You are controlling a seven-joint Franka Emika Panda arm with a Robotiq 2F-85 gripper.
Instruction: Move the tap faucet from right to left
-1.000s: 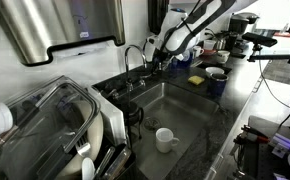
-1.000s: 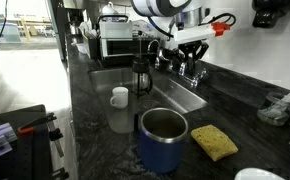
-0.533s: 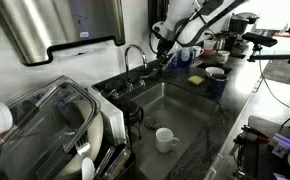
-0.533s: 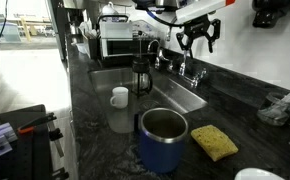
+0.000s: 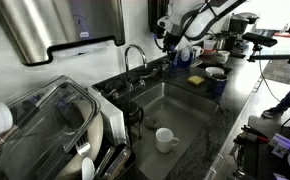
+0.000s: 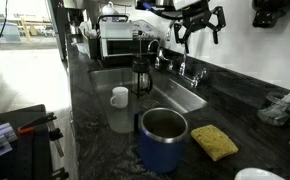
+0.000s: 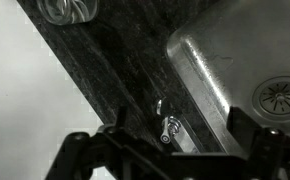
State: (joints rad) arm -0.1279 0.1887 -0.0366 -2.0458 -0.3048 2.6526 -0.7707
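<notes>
The tap faucet (image 5: pixel 133 50) is a chrome gooseneck at the back rim of the sink (image 5: pixel 190 108); its spout arches over the basin. In an exterior view its base and small handles (image 6: pixel 185 70) show behind the sink. My gripper (image 5: pixel 171 36) hangs in the air above and beside the faucet, apart from it. Seen from the side, the gripper (image 6: pixel 198 30) is open with nothing between its spread fingers (image 6: pixel 179 37). The wrist view looks down on a chrome faucet handle (image 7: pixel 168 126) on the dark counter, framed by the two dark fingers (image 7: pixel 247 128).
A white cup (image 5: pixel 165 138) stands in the sink. A French press (image 6: pixel 142 72) sits at the sink's edge. A blue tumbler (image 6: pixel 163 140) and a yellow sponge (image 6: pixel 214 141) are on the near counter. A dish rack (image 5: pixel 55 130) fills one side.
The gripper has let go at the faucet, opened wide and risen well above it. The faucet spout has not visibly moved since.
</notes>
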